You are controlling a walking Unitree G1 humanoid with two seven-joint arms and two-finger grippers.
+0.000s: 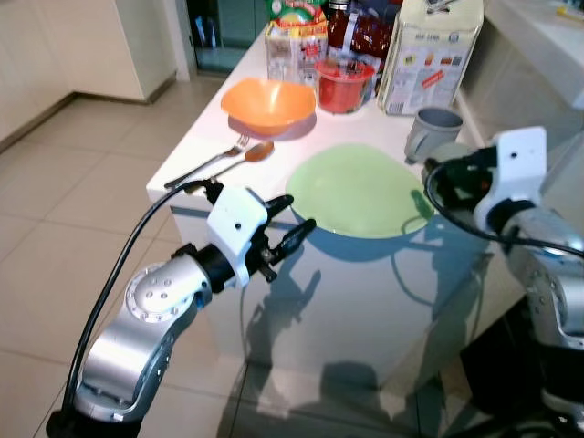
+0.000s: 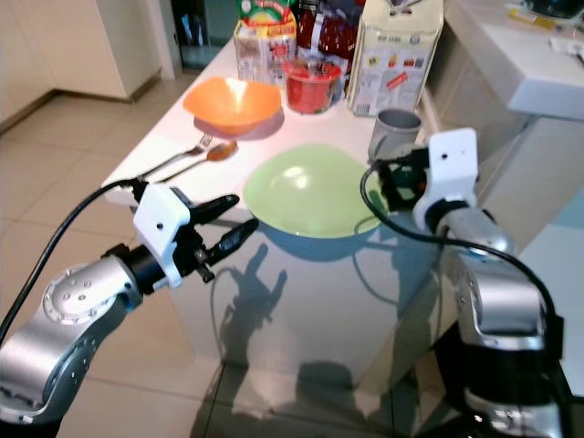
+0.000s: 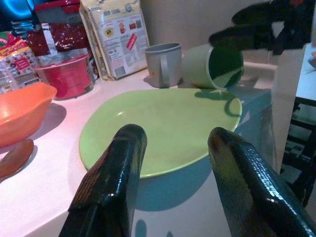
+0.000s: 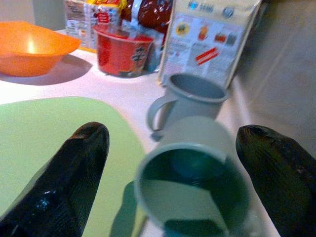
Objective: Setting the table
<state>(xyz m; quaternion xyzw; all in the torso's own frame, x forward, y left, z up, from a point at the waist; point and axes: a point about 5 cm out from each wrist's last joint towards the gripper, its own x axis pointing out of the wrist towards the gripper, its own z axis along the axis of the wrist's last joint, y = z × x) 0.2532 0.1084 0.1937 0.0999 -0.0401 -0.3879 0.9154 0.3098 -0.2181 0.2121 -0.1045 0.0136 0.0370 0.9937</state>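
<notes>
— Cup? Where is it lying from the right gripper (image 4: 173, 182)?

— The pale green plastic cup (image 4: 195, 185) is lying on its side on the white worktop (image 1: 196, 151), mouth facing the released fingers (image 4: 59, 182), sitting between them, beside the round green plate (image 1: 358, 190).

— Left gripper (image 3: 173, 168)?

— Also spread, hovering farther off.

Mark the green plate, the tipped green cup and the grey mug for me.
green plate (image 1: 360, 187), left eye view, middle of its top face.
green cup (image 3: 213, 66), left wrist view, on its inner wall.
grey mug (image 4: 190, 101), right wrist view, on its outer side wall.
</notes>
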